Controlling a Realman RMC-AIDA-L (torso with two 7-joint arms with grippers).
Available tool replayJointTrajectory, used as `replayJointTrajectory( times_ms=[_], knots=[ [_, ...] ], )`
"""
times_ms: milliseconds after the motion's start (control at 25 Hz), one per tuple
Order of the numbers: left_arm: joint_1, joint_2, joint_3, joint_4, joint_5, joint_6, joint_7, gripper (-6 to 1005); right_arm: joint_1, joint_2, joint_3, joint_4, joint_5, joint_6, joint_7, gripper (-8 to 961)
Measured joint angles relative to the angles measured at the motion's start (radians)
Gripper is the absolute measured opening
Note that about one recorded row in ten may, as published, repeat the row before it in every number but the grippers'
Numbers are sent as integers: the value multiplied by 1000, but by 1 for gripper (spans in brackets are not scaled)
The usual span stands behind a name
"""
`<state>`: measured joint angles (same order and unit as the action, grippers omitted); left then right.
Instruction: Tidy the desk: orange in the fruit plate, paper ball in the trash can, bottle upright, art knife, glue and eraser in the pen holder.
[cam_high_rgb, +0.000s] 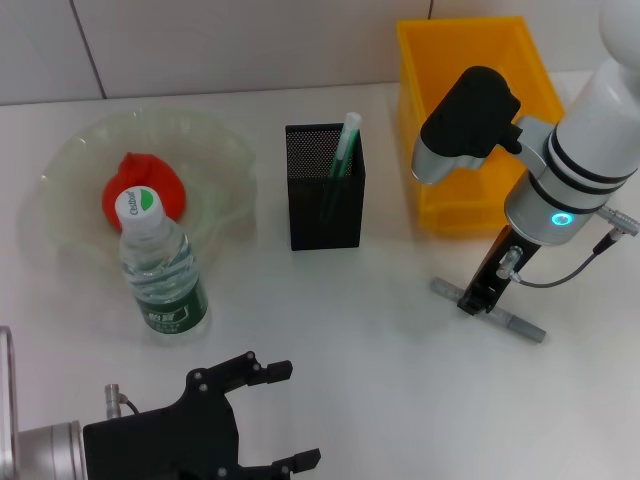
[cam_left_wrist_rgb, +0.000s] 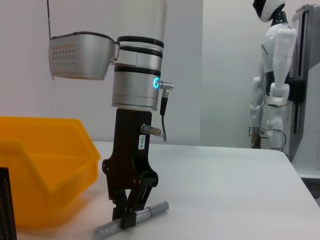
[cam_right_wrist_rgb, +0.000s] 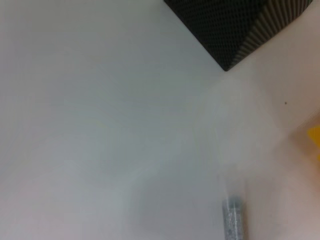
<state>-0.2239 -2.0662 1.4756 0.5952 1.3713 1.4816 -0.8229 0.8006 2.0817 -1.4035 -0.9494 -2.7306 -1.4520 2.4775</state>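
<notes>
The orange (cam_high_rgb: 140, 190) lies in the pale-green fruit plate (cam_high_rgb: 215, 140) at the back left. In front of the plate the bottle (cam_high_rgb: 160, 275) stands upright. A green-and-white stick (cam_high_rgb: 343, 145), which looks like the glue, stands in the black mesh pen holder (cam_high_rgb: 325, 205) (cam_right_wrist_rgb: 235, 30). On the desk (cam_high_rgb: 350, 330) lies the grey art knife (cam_high_rgb: 525, 326) (cam_left_wrist_rgb: 152, 210) (cam_right_wrist_rgb: 232, 220). My right gripper (cam_high_rgb: 478, 298) (cam_left_wrist_rgb: 129, 216) points down on its middle, fingers shut around it. My left gripper (cam_high_rgb: 290, 415) hovers open at the near edge. The paper ball and the eraser are out of view.
The yellow trash can (cam_high_rgb: 470, 60) (cam_left_wrist_rgb: 45, 170) stands at the back right, just behind my right arm. The pen holder is left of the art knife. A white humanoid robot (cam_left_wrist_rgb: 272, 75) stands beyond the desk's right edge.
</notes>
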Motion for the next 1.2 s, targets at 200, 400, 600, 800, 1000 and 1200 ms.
replayJointTrajectory(
  times_ms=[200,400,600,800,1000,1200],
  knots=[
    [0,0,-3,-1,0,5,5,864,0,0,5,-11,3,-7,-1,139],
    [0,1,-5,-2,0,9,5,864,-21,-4,40,-114,90,-75,-9,138],
    [1,1,-2,-3,0,11,5,864,-34,-6,180,-249,214,-195,-50,138],
    [0,2,-2,-5,0,12,6,864,-64,-7,311,-434,310,-233,-73,138],
    [-1,1,-1,-7,0,12,7,864,-168,-3,395,-563,531,-66,-191,137],
    [-5,2,0,-9,0,13,7,864,-208,-1,373,-477,681,105,-318,137]
  ],
)
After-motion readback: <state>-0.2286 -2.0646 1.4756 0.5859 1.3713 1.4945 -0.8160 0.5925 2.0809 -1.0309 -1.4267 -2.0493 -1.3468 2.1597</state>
